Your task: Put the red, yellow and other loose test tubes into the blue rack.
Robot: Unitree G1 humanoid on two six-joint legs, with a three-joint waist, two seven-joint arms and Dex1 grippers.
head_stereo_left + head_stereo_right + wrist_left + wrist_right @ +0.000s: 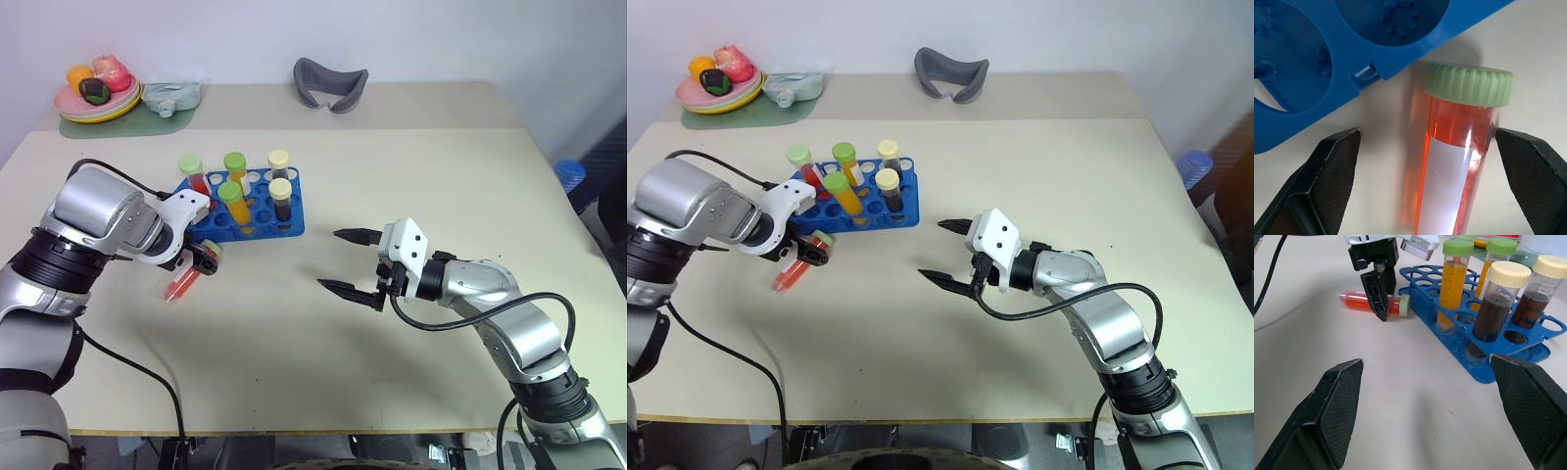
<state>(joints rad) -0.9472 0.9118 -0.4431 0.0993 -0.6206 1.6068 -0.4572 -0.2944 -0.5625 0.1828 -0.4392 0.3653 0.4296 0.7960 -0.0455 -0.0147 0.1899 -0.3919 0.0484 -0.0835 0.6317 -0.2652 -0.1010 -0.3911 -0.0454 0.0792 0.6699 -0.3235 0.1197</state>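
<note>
Red tube (1454, 166), clear plastic with ribbed pale-green cap, lies flat on the matte cream desk (411, 176) just beside the glossy blue rack (290, 225). Left pincer (1430, 156) straddles it, jaws apart, not gripping. Right pincer (351, 262) open, empty.

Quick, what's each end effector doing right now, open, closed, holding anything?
Left end effector: open, straddling the red test tube lying on the table, not gripping it.
Right end effector: open, holding nothing.

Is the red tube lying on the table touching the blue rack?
Apart. The left wrist view shows bare table between the red tube and the blue rack.
</note>
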